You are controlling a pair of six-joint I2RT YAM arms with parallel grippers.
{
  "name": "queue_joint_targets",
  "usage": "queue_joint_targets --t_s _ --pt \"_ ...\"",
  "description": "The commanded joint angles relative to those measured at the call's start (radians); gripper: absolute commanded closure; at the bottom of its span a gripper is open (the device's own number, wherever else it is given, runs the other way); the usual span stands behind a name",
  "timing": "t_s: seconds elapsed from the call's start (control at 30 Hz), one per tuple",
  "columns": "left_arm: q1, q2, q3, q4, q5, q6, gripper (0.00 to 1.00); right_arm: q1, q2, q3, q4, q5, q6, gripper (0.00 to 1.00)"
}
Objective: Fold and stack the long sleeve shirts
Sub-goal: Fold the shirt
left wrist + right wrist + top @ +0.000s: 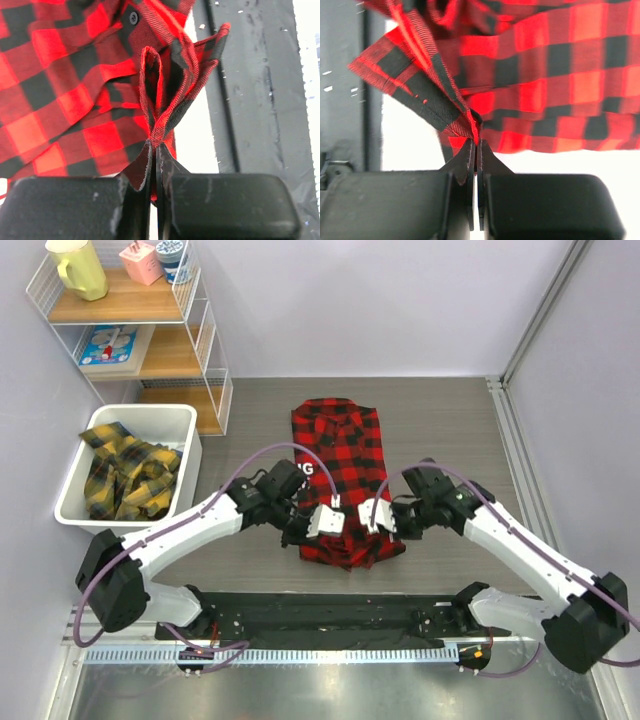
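The soft red-and-black checked flannel shirt (338, 445) is spread lengthwise at the middle of the grey wood-grain table (450, 430). Its collar end is toward 12 o'clock and its hem toward 6 o'clock, and a little white lettering (305, 468) shows at its 9 o'clock edge. No sleeve is seen lying out to either side, so the sleeves are judged to be already folded in.

The hem is gathered and raised off the table because it is pinched at two points. The left gripper (325, 521) is clamped on it at about 7 o'clock of the shirt, and the right gripper (376, 516) at about 5 o'clock. In each wrist view the jaws are seen pressed together with a bunched fold of checked cloth caught between them (154, 150) (476, 145), so both are grasping the shirt.

The two holds are set level and apart, it is judged, so that the hem can be carried toward 12 o'clock as one even edge and laid over the collar end. A slipped corner would skew that fold.

The yellow-and-black checked shirts (125, 475) are heaped in a white plastic bin (140, 411) at 9 o'clock, well apart, and are judged to be waiting their turn.
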Motion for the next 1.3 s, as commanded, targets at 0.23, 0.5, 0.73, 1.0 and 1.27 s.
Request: queue_joint_targets --t_s 0.23,0.5,0.73,1.0,1.27 --pt "0.245 0.261 0.322 -0.115 0.091 0.187 1.00 -0.192 0.415 0.357 0.116 -0.072 -0.102 0.99" --pt "0.366 0.672 0.725 -0.192 0.044 0.214 1.00 -0.298 0.769 0.693 0.105 -0.149 -0.218 0.99" --pt "0.417 0.870 0.975 -0.298 0.012 0.231 1.00 -0.325 0.991 0.906 0.091 -0.140 -0.238 0.99" --pt "0.428 0.889 0.971 -0.285 0.016 0.199 0.95 -0.330 1.031 0.914 0.056 -0.160 -0.257 0.87" --pt "0.460 0.864 0.914 -0.138 -0.128 -0.040 0.61 -0.344 0.995 0.911 0.103 -0.088 -0.099 0.41"
